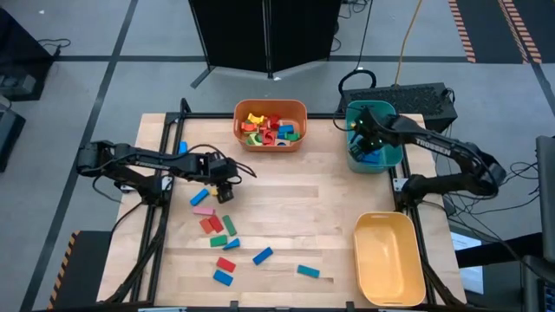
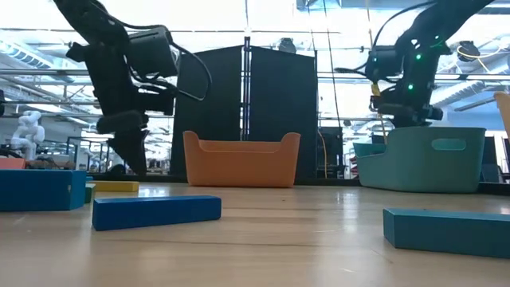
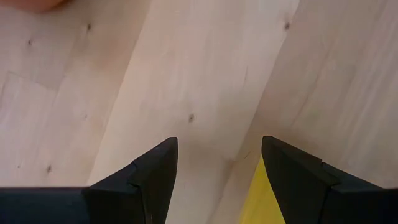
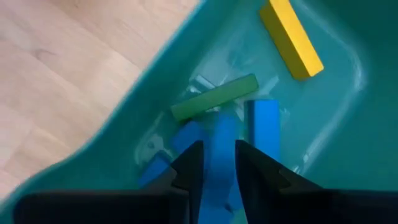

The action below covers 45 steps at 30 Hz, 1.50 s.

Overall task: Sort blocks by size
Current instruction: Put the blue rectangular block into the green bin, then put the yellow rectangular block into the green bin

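Note:
Several small blocks lie flat on the wooden table: blue (image 1: 199, 197), pink (image 1: 203, 211), red (image 1: 211, 224), green (image 1: 229, 223) and others nearer the front. My left gripper (image 3: 219, 142) is open, pointing down just above the table (image 1: 224, 185). A yellow block (image 3: 260, 198) lies between its fingers, beside one of them; I cannot tell whether they touch. The yellow block also shows in the low view (image 2: 115, 186). My right gripper (image 4: 219, 146) is over the teal bin (image 1: 395, 158), shut on a blue block (image 4: 221, 134). My right gripper pinches the blue block's two long sides (image 4: 219, 163) between its two fingers. The fingers point down into the teal bin and lie along the block. The block's far end (image 4: 222, 121) hangs over the blocks lying in the bin; whether it rests on them I cannot tell.
The teal bin holds a yellow block (image 4: 291, 37), a green block (image 4: 214, 96) and blue blocks (image 4: 264, 127). An orange bin (image 1: 239, 117) with mixed blocks stands at the far middle. A yellow bin (image 1: 388, 257) stands at the near right. Bare wood lies between the bins.

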Available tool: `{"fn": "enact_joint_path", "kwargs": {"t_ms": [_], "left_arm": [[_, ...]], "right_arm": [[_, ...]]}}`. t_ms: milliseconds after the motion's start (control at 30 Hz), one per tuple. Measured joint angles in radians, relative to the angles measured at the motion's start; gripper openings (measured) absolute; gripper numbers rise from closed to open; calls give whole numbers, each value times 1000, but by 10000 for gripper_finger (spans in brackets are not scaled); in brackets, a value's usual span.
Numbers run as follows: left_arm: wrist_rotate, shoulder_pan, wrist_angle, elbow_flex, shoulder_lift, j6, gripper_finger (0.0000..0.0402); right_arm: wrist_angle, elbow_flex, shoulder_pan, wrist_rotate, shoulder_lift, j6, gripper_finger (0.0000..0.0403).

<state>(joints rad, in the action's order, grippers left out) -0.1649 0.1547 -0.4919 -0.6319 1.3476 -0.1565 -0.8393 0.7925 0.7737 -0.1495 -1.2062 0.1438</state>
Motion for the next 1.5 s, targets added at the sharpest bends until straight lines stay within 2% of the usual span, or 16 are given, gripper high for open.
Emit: {"fn": "enact_joint_path", "kwargs": {"t_ms": [267, 500, 933, 1167, 1500], "left_arm": [[0, 0, -57, 0, 0, 15, 233], [2, 0, -130, -2, 0, 26, 233], [87, 0, -126, -15, 0, 59, 233], [204, -3, -129, -27, 0, 59, 233], [215, -53, -138, -8, 0, 58, 233]], "right_arm": [[56, 0, 26, -3, -25, -51, 79], [135, 0, 26, -5, 62, -70, 80], [95, 0, 24, 4, 235, -61, 80], [93, 0, 22, 80, 250, -59, 80], [93, 0, -1, 80, 250, -59, 80]]}}
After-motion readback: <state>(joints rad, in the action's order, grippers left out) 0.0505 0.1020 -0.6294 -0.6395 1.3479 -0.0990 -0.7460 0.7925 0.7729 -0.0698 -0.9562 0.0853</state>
